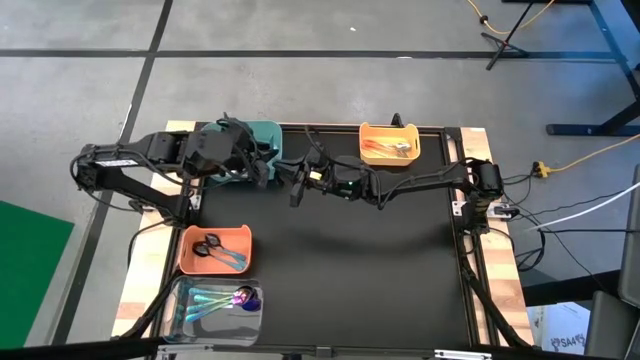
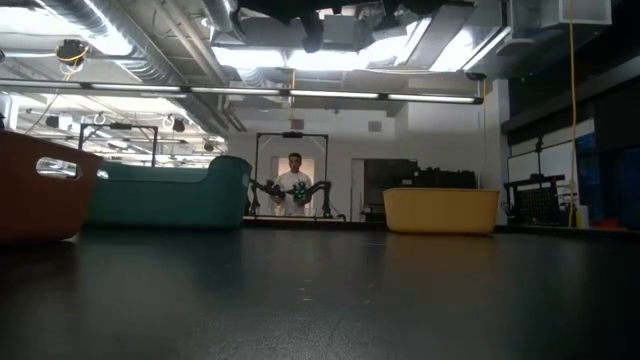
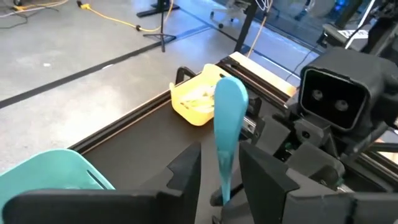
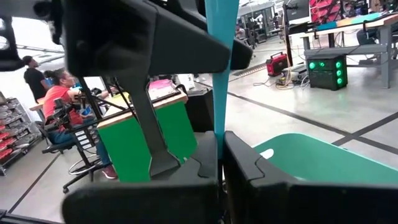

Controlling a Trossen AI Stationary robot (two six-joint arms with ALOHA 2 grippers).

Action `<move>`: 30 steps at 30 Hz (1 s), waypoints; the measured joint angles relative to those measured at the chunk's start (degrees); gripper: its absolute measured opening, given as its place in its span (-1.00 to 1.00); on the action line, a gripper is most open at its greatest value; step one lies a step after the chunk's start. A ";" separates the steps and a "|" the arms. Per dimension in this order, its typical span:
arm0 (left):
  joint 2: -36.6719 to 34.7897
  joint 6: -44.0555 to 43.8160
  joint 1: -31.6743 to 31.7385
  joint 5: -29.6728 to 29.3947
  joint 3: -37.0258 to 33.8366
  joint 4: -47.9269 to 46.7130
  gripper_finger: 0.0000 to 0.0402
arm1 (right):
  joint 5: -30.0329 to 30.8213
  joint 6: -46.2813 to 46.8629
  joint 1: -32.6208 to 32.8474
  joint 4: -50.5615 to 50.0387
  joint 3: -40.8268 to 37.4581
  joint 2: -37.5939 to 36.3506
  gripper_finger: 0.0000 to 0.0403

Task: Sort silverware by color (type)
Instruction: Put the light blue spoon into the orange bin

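Holding a teal spoon point(image 3: 229, 130) between both pincers above the worktop's point(image 1: 340, 270) far edge, beside the teal bin point(image 1: 262, 140): left pincer point(image 3: 221, 186) still part open around its handle, right pincer point(image 4: 221, 158) clenched on it. Looks unfinished, with spoons already sorted in the yellow bin and orange bin, several pieces still unsorted in the clear bin point(image 1: 215, 305), none loose on the mat. No readable brands or writing anywhere.

No text, label, brand or number can be read in any of the views. The one candidate is a white box point(image 1: 572, 328) at the lower right of the high view — it carries dark print, but the print is too small to make out.
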 joint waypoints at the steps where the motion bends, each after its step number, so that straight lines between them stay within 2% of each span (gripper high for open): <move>1: 0.04 0.00 0.00 -0.27 0.00 0.03 -0.49 | -0.01 0.01 0.00 0.00 0.00 0.00 -1.00; 20: 2.53 0.03 0.02 -0.95 0.01 -0.02 -0.50 | 0.05 -0.33 0.00 0.02 0.00 0.00 -1.00; 24: 2.54 0.04 0.02 -1.55 0.00 -0.03 -0.61 | 0.08 -0.33 0.00 0.02 0.00 0.00 -1.00; 30: 2.54 0.01 0.01 -1.47 0.00 0.08 -0.87 | 0.11 -0.37 -0.01 0.02 0.00 0.00 -1.00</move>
